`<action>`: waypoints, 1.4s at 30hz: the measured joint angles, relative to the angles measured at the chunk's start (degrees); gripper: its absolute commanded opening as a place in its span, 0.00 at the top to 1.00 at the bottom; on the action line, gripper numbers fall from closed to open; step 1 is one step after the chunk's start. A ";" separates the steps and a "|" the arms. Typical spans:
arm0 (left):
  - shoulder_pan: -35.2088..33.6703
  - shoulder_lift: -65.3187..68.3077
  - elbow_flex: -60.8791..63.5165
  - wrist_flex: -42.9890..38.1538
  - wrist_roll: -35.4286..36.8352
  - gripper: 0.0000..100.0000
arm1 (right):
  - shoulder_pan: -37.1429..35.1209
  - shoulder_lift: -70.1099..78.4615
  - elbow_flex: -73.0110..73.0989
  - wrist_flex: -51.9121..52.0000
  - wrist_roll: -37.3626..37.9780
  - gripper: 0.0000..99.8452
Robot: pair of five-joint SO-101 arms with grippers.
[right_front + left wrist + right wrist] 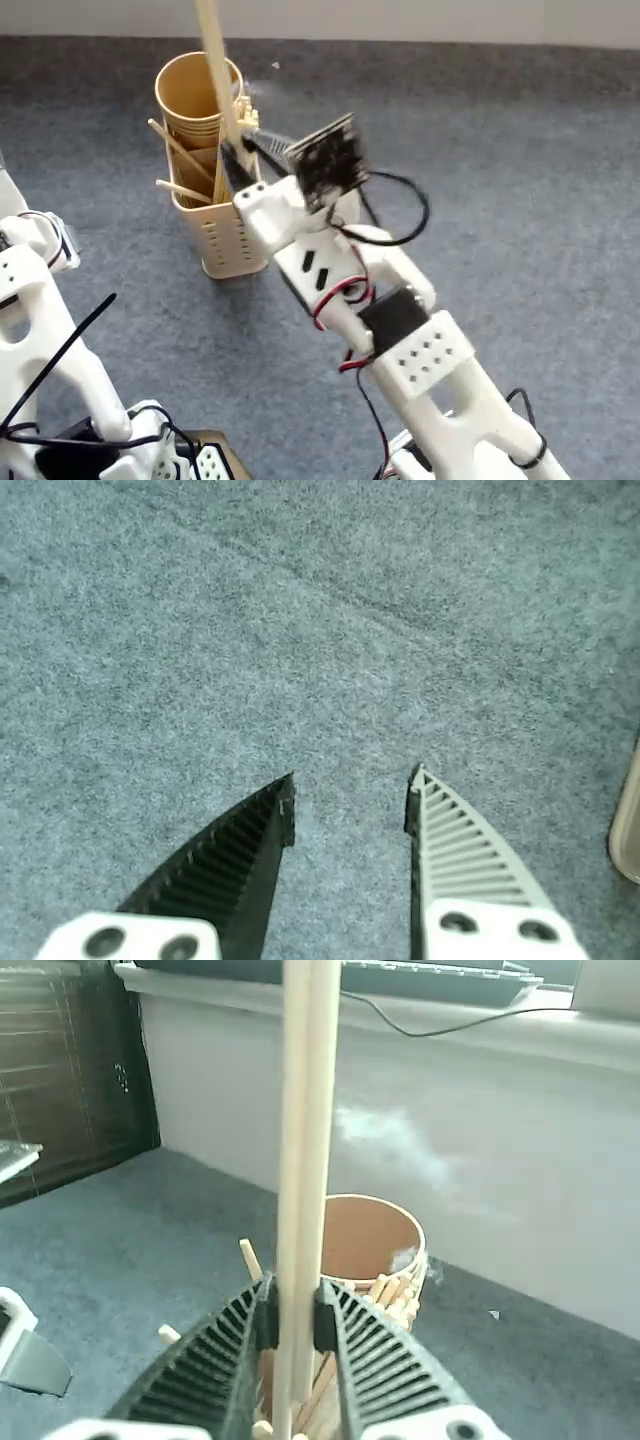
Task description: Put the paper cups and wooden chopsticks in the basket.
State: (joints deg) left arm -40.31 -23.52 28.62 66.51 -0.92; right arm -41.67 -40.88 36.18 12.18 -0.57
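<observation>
A cream perforated basket [226, 238] stands upright on the grey carpet at the back left. Inside it sit stacked brown paper cups [196, 100] and several wooden chopsticks [181, 150]. My right gripper [236, 160] is at the basket's rim, shut on a pair of wooden chopsticks [216, 60] held upright, their tops rising past the picture's top edge. In the right wrist view those chopsticks [305, 1160] are clamped between the fingers [225, 1345], with the paper cup [365, 1245] just beyond. My left gripper [350, 805] is open over bare carpet near the front left.
Grey carpet [500, 160] covers the whole work area. The left arm's white base [40, 330] stands at the front left edge. A pale rounded edge [628, 825] shows at the side of the left wrist view. A wall runs along the back.
</observation>
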 measured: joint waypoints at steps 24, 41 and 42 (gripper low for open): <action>0.00 0.00 0.00 0.00 0.00 0.79 | -1.85 27.69 -9.05 -3.52 0.00 0.99; 0.00 0.00 0.00 0.00 0.00 0.79 | -1.41 20.48 -7.38 4.66 6.15 0.70; 0.00 0.00 0.00 0.00 0.00 0.79 | -1.32 19.08 -8.18 5.98 7.30 0.70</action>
State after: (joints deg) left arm -40.31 -23.52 28.62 66.51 -0.92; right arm -42.99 -21.80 28.00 18.15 6.73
